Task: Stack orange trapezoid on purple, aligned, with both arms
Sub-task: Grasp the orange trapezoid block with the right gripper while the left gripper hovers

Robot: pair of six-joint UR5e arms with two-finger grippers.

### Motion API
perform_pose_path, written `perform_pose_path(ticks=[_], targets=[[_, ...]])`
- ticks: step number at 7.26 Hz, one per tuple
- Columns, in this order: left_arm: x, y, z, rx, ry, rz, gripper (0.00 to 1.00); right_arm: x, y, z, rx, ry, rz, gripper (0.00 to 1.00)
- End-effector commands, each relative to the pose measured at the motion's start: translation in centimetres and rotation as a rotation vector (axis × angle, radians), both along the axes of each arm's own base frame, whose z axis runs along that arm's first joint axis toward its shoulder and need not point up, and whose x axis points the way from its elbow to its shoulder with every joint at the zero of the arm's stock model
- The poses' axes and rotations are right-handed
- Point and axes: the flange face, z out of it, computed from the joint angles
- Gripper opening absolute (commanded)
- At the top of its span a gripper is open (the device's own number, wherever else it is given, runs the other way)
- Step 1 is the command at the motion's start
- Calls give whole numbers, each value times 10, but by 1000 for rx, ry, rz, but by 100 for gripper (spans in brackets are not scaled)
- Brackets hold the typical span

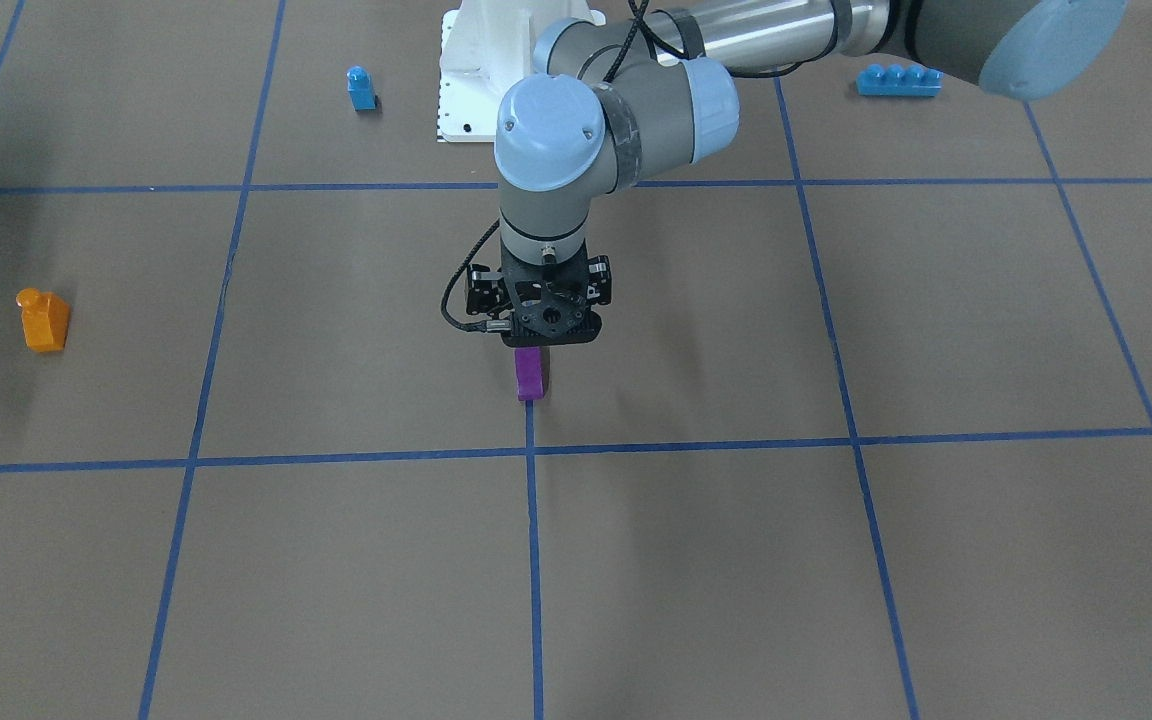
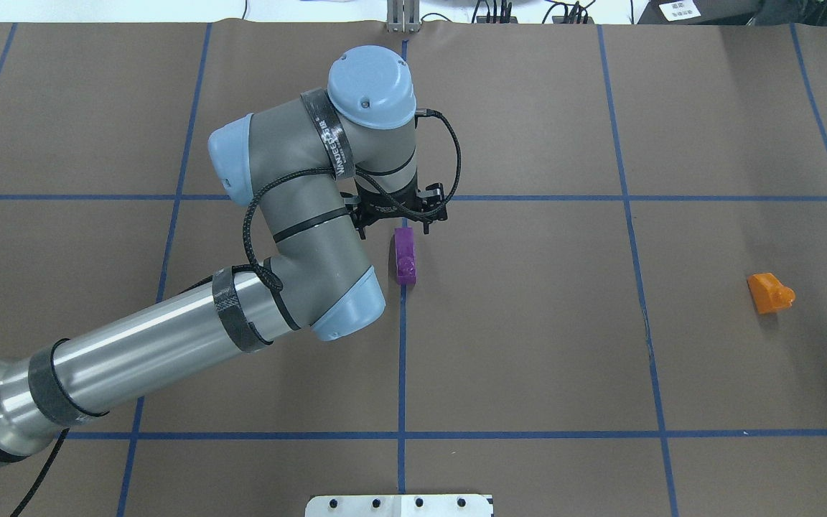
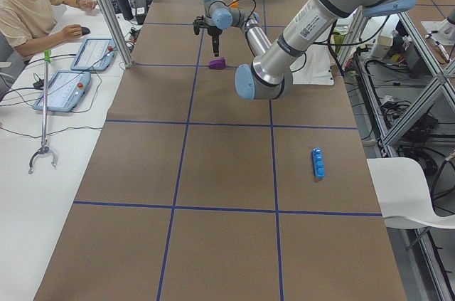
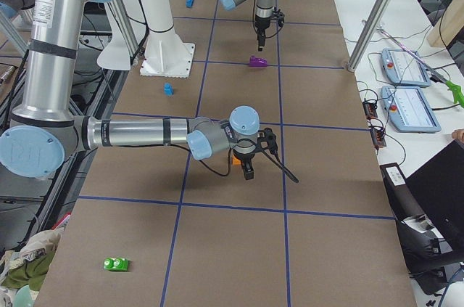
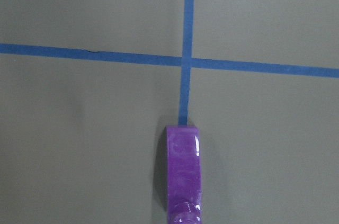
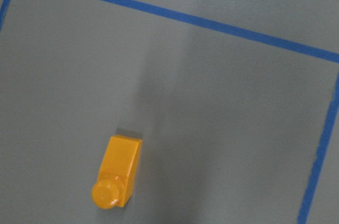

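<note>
Where blue tape (image 5: 184,91) runs, glossy purple block (image 5: 184,173), studded

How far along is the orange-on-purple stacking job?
Done: nothing stacked yet; the purple block lies on a blue tape line and the orange trapezoid sits far from it. In hand: neither block is held; the left gripper hangs above the purple, the right gripper above the orange. Left: pick up the orange, carry it over, seat it aligned on the purple.

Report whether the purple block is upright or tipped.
Upright: the purple block lies lengthwise, stud on top, at one end.
</note>
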Motion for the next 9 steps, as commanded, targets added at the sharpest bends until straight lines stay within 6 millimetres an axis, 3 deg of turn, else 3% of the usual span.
perform_pose_path(ticks=[1,3,4,6,7,9], targets=[[1,3,2,0,-3,2,100,-52,8,3,-82,14,37,100],[2,4,2,-7,-3,-2,100,-99,-9,-20,-167,-1,89,100],[1,4,1,-5,0,-2,100,-101,-10,-17,-165,12,93,100],[1,4,1,-6,0,-3,100,-114,-5,11,-171,82,85,100],[-1,4,-1,-5,4,-6,100,-112,-3,16,-176,91,87,100],[-1,5,0,-6,4,-5,100,-134,3,14,-167,100,51,99]])
